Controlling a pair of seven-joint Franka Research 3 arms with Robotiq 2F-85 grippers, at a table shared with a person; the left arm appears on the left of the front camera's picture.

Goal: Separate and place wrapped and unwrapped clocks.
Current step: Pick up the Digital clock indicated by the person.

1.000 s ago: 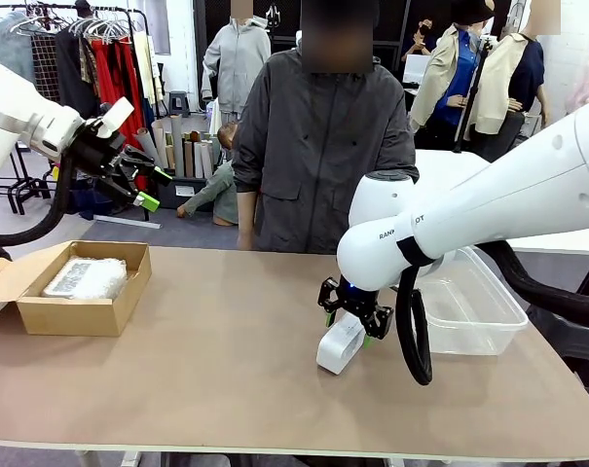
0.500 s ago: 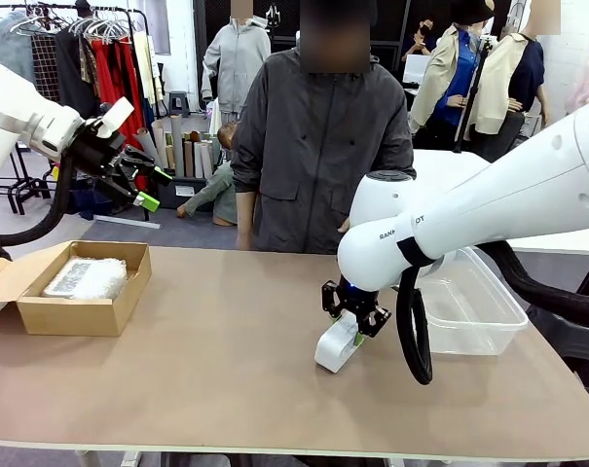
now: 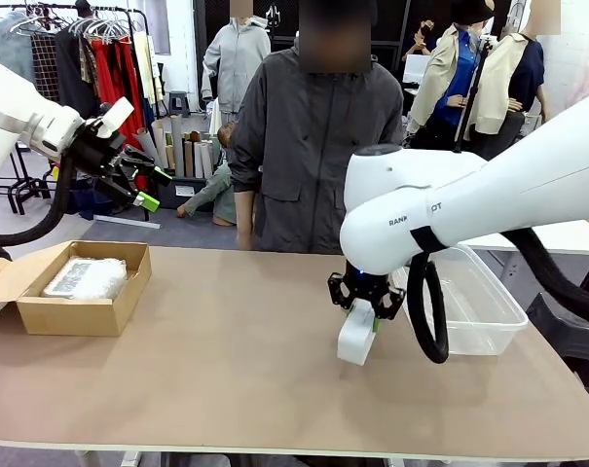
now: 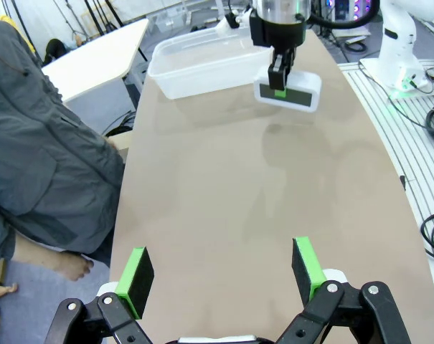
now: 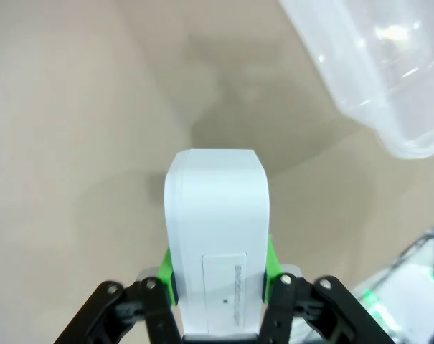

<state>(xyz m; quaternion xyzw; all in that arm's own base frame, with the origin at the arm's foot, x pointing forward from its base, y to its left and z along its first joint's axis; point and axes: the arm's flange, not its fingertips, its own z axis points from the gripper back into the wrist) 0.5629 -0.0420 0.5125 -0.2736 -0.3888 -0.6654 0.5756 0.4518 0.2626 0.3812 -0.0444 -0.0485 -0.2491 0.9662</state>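
My right gripper (image 3: 365,309) is shut on the unwrapped clock (image 3: 356,335), a smooth white rounded block that hangs just above the table, left of the tub. In the right wrist view the clock (image 5: 217,236) sticks out between the green pads (image 5: 166,274), with the gripper (image 5: 218,276) clamped on its near end. The left wrist view shows the clock's dark face (image 4: 288,92) under that gripper (image 4: 277,80). A wrapped clock (image 3: 85,277) in crinkly plastic lies in the cardboard box (image 3: 109,316). My left gripper (image 3: 150,187) stands open high above the box, nothing between its fingers (image 4: 136,276).
A clear plastic tub (image 3: 489,321) stands at the table's right, close beside the held clock. A person in a grey jacket (image 3: 318,146) stands at the far edge, one hand hanging by their side. Bare tabletop (image 3: 216,360) stretches between the box and the tub.
My right gripper closed on the unwrapped clock, lifted it off the table and shifted it slightly right toward the tub. The left arm has not moved.
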